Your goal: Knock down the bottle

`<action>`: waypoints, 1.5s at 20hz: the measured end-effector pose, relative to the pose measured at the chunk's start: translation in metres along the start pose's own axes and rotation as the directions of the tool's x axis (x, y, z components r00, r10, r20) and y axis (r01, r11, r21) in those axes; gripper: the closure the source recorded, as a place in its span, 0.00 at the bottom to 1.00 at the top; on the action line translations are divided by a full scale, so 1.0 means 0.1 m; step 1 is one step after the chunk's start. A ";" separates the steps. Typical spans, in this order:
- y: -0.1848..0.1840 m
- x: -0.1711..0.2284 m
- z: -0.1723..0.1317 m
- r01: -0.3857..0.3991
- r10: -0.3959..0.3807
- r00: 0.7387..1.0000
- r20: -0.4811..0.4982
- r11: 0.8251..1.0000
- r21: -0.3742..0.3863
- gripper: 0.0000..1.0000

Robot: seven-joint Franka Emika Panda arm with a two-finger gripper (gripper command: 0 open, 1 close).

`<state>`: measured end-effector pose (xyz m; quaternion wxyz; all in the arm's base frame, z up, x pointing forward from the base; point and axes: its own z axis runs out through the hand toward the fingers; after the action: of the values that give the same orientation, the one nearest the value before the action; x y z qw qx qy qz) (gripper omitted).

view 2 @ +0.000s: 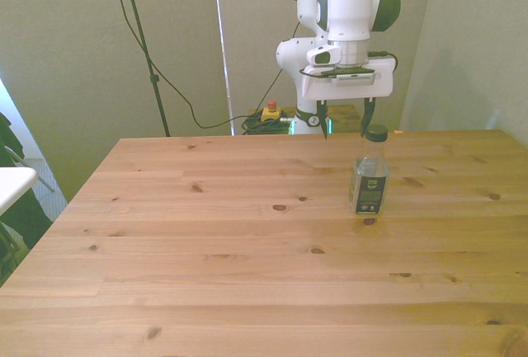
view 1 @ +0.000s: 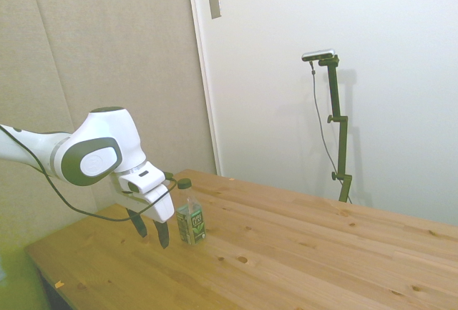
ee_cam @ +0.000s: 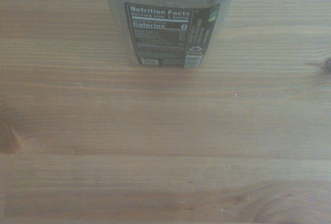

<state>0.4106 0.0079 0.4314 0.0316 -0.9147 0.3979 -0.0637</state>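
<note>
The bottle [view 1: 190,216] [view 2: 369,180] [ee_cam: 169,25] stands upright on the wooden worktop [view 1: 300,253] [view 2: 247,241] [ee_cam: 165,141], long axis vertical and dark cap on top, toward the front view's right and nearer the far edge. Just beside it, on the robot's side, hangs the claw [view 1: 152,233] [view 2: 345,118], its fingers pointing down, spread apart and pinching nothing, tips low near the worktop. The white arm reaches in above with its wrist bent downward, and the bottle's nutrition label shows at the top of the wrist view.
</note>
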 end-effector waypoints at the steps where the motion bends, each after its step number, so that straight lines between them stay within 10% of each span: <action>1: 0.00 0.00 0.00 0.000 0.000 1.000 0.000 1.000 -0.001 0.00; 2: 0.01 0.00 0.01 0.000 0.000 1.000 0.002 1.000 -0.004 1.00; 15: -0.54 -0.38 -0.46 -0.080 0.080 0.996 -0.043 0.997 0.002 1.00; 30: -0.98 0.25 -0.46 -0.180 0.177 0.977 -0.117 0.984 -0.013 1.00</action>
<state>0.4919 0.0563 0.4900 0.0035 -0.8704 0.4802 -0.1088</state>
